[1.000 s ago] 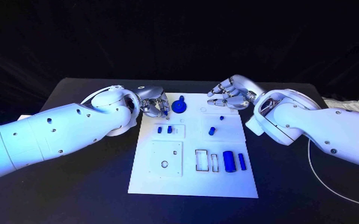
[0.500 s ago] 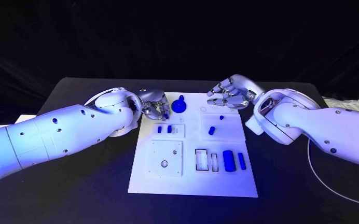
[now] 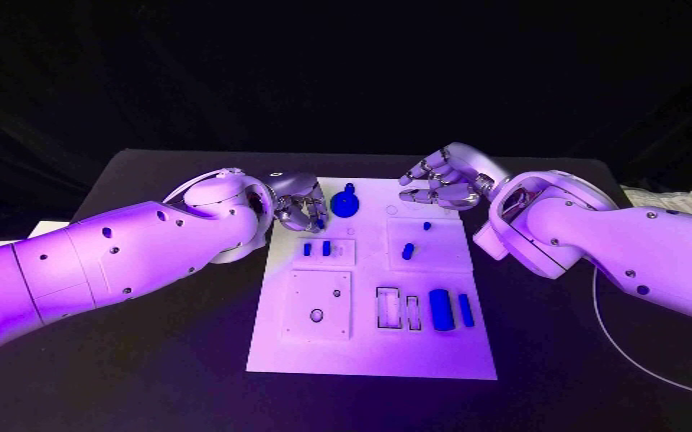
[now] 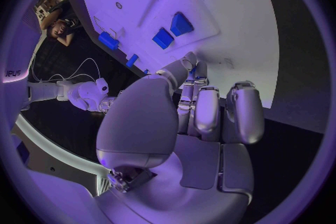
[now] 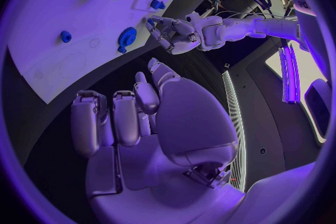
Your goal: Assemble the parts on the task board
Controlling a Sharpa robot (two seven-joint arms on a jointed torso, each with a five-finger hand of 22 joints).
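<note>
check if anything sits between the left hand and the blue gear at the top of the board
Nothing visible does. In the head view the left hand hovers at the board's top left corner, with the blue gear just beside it. Only bare white board lies between them. The hand holds a small blue piece, its fingers curled.

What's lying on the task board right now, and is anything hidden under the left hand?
On the task board: a blue gear, small blue pieces mid-board, two blue bars near the front. The left hand covers the board's far left corner; what's beneath can't be seen.

The left hand point(image 3: 299, 199) hides the task board's point(image 3: 372, 352) far left corner from the head camera
</note>
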